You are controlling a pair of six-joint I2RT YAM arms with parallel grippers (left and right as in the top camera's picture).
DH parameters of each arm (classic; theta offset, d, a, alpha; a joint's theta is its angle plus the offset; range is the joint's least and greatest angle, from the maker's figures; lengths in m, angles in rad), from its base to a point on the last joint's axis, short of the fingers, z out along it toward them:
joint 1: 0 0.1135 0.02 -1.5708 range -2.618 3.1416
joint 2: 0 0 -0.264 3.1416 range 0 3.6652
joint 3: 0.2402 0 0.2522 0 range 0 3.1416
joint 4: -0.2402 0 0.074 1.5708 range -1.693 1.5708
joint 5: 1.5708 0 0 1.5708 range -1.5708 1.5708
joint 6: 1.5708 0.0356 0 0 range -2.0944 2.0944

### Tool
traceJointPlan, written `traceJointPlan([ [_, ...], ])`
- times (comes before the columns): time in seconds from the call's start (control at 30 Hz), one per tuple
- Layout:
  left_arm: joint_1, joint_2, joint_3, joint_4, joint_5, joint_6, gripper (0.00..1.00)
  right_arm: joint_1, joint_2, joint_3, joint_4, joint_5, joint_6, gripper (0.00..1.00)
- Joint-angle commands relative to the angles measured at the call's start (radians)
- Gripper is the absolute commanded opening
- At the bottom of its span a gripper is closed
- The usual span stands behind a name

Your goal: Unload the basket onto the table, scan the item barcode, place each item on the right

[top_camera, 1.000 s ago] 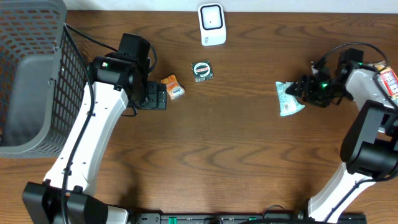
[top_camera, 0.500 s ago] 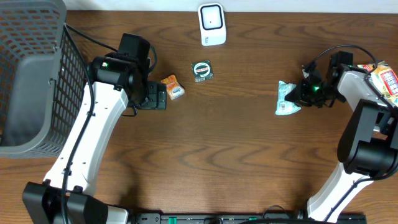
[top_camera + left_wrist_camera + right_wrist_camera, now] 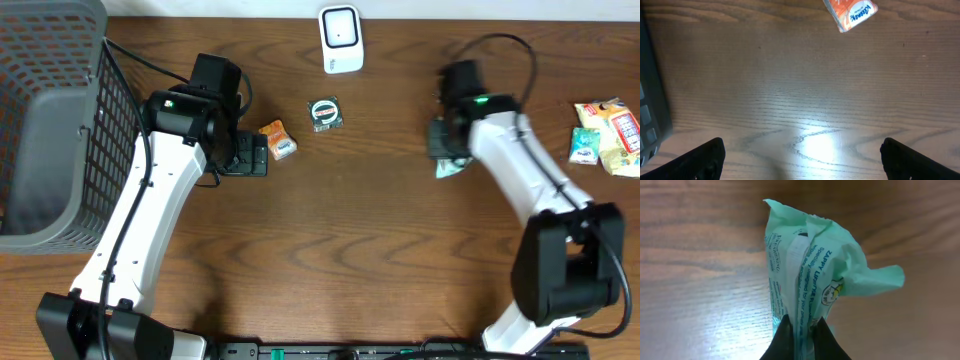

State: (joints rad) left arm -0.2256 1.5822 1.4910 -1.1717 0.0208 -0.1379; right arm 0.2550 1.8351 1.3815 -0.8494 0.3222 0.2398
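**Overhead and wrist views.** A brown wood-grain table (image 3: 330, 250) is shown, with a grey mesh basket (image 3: 50, 120) at the far left and a white scanner (image 3: 340, 38) at the middle of the far edge.

The item is a mint-green plastic packet (image 3: 810, 265). It is crumpled and pleated, with blue print along its length and a small round emblem on one face. It is located right of centre, to the near right of the scanner. One end is pinched between the closed fingers (image 3: 829, 349) of the right gripper (image 3: 441, 140).

In the wrist view the long axis is seen running straight out from the jaws, and the free end flares into a point and a side flap. From overhead most of the packet is hidden under the gripper. The exposed end is directed toward the near edge, so the axis lies roughly far-to-near. Whether it clears the table cannot be told.

The left gripper (image 3: 801, 152) is held wide open over bare wood, with nothing between its jaws. An orange packet (image 3: 850, 12) lies just beyond it. A square green-and-black packet (image 3: 324, 113) lies to the right of the orange packet. Further snack packets (image 3: 605, 135) are grouped at the right edge.
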Motion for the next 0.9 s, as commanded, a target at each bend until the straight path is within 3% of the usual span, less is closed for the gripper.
traceJointPlan([
  [0.0,0.0,0.003,-0.003,-0.004,-0.005,-0.005,0.98,0.135,0.024,-0.013,-0.005,0.473,0.158,0.01],
  [0.13,0.0,0.003,-0.003,-0.003,-0.005,-0.005,0.98,0.219,0.112,-0.049,-0.003,0.618,0.231,0.01],
  [0.37,0.0,0.003,-0.003,-0.004,-0.005,-0.005,0.98,0.232,0.29,-0.051,-0.04,0.594,0.231,0.01],
  [0.4,0.0,0.003,-0.003,-0.004,-0.005,-0.005,0.98,0.235,0.295,-0.051,-0.063,0.558,0.231,0.06],
  [0.53,0.0,0.003,-0.003,-0.004,-0.005,-0.005,0.98,0.259,0.287,-0.043,-0.089,0.36,0.225,0.12],
  [0.67,0.0,0.003,-0.003,-0.004,-0.005,-0.005,0.98,0.277,0.283,-0.024,-0.101,0.167,0.222,0.36],
  [0.83,0.0,0.003,-0.003,-0.003,-0.005,-0.005,0.98,0.267,0.26,0.127,-0.212,0.011,0.223,0.5],
  [0.87,0.0,0.003,-0.003,-0.004,-0.005,-0.005,0.98,0.249,0.243,0.191,-0.265,0.012,0.222,0.61],
])
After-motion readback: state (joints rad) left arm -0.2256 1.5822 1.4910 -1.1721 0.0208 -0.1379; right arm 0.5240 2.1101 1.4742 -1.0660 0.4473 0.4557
